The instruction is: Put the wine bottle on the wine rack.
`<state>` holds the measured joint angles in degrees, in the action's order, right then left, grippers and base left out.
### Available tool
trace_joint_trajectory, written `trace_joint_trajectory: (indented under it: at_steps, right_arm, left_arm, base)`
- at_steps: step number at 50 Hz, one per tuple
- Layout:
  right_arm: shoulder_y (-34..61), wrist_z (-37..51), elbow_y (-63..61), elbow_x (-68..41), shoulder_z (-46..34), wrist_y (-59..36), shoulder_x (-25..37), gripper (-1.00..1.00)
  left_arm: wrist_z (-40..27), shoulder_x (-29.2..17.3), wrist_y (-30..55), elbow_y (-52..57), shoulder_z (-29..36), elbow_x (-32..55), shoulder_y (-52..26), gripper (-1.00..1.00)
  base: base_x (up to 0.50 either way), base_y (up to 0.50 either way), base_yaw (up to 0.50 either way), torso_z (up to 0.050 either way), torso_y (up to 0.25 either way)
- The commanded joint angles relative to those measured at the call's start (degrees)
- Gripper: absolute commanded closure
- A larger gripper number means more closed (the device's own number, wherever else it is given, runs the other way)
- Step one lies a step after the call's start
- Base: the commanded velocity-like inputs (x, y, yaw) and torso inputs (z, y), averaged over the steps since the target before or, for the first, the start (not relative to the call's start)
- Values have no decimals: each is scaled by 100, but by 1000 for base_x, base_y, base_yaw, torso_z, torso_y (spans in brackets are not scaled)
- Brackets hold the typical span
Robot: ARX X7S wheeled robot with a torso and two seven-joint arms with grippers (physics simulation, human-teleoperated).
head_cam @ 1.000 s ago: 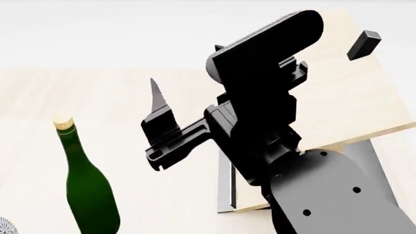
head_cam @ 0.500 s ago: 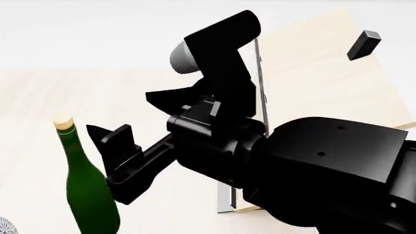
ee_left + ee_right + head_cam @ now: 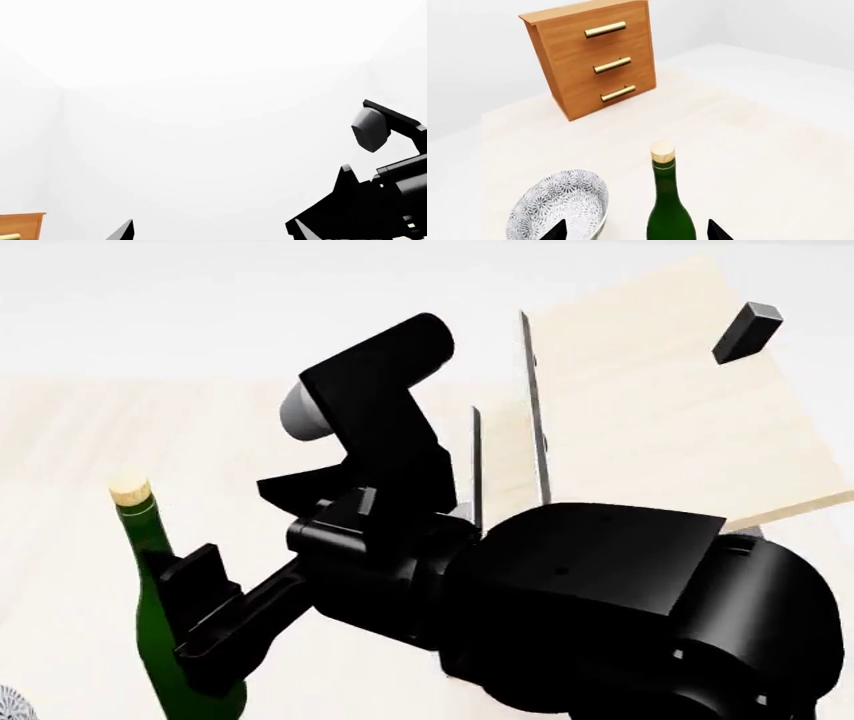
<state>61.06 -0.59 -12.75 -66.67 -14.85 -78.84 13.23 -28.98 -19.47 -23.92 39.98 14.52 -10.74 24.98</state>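
The wine bottle, dark green with a tan cork, stands upright on the pale table at the left. My right gripper reaches across from the lower right and overlaps the bottle's body. In the right wrist view the wine bottle stands between the spread fingertips of the open right gripper, which is not gripping it. The wine rack, slanted light-wood panels with a black peg, rises at the upper right behind the arm. My left gripper is open on nothing, facing white walls.
A patterned grey bowl sits close beside the bottle and shows at the corner of the head view. A brown cabinet with brass handles stands farther back on the table. The right arm's bulk hides the rack's base.
My right arm has swung left and down. Its gripper has travelled from mid-table to the bottle's body, uncovering more of the rack's panels.
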Motion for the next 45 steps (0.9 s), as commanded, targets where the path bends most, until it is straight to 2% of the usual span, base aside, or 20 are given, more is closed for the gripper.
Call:
trace_joint_trajectory:
  at_steps: [1,8,22,45]
  right_arm:
    - [-115,-123,111,422,-454,481,-66,-100]
    - [-234,-426,317,834,-693,1064,-107,-100]
    - [-433,-427,386,1052,-936,1412,-253,-100]
    - [-388,-493,1474,1772,-1317,2363,-727,-100]
  left_arm:
    - [-32,-23,-12,-10,13,-7,-5,-100]
    - [-44,-35,-2,29,29,-35,21,-100]
    - [-90,-62,-29,24,48,-52,41,-100]
    - [-131,-99,-24,8,102,-52,23,-100]
  base:
    - [0,0,0,0,0]
    - [0,0,0,0,0]
    - [0,0,0,0,0]
    - [0,0,0,0,0]
